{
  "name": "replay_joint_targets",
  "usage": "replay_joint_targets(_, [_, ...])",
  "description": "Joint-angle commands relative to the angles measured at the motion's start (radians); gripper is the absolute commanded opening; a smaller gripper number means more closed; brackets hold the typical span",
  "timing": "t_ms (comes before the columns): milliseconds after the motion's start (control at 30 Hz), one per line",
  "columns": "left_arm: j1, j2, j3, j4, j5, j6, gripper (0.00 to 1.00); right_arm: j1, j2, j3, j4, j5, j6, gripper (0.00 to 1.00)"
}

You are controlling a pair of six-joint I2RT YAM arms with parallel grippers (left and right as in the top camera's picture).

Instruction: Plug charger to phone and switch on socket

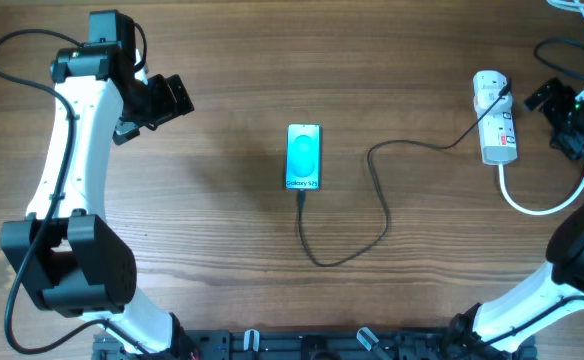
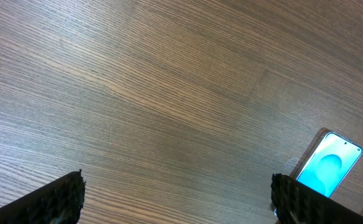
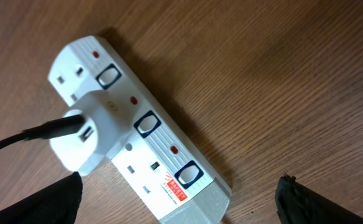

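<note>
The phone [image 1: 304, 157] with its cyan screen lies at the table's middle; it also shows in the left wrist view [image 2: 329, 172]. The black charger cable [image 1: 380, 205] runs from the phone's near end, loops right and reaches a white plug [image 3: 94, 127] seated in the socket [image 1: 496, 130]. In the right wrist view the socket [image 3: 153, 149] shows three switches with red dots beside them. My right gripper [image 3: 178, 202] is open, just right of and above the socket. My left gripper [image 2: 175, 199] is open over bare wood at the far left.
The socket's thick white cord [image 1: 532, 205] curves off to the right under my right arm. Black cables trail at the far right edge and around my left arm [image 1: 67, 150].
</note>
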Motion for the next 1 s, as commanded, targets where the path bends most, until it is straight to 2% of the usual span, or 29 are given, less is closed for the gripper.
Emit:
replay_joint_targets(0, [0.002, -0.005, 0.001, 0.0, -0.013, -0.009, 1.0, 0.009, 0.055, 0.01, 0.017, -0.002, 0.067, 1.0])
replay_joint_targets(100, [0.002, -0.005, 0.001, 0.0, -0.013, -0.009, 1.0, 0.013, 0.073, 0.01, 0.034, 0.003, 0.064, 1.0])
replay_joint_targets(233, [0.002, -0.005, 0.001, 0.0, -0.013, -0.009, 1.0, 0.013, 0.082, 0.008, 0.035, 0.161, 0.097, 1.0])
replay_joint_targets(400, [0.002, -0.005, 0.001, 0.0, -0.013, -0.009, 1.0, 0.013, 0.082, -0.036, 0.1, 0.158, 0.058, 1.0])
replay_joint_targets(467, [0.002, -0.005, 0.001, 0.0, -0.013, -0.009, 1.0, 0.013, 0.084, -0.037, 0.12, 0.091, 0.016, 1.0])
replay_joint_targets(967, [0.002, -0.005, 0.001, 0.0, -0.013, -0.009, 1.0, 0.033, 0.191, -0.037, 0.163, 0.089, 0.076, 1.0])
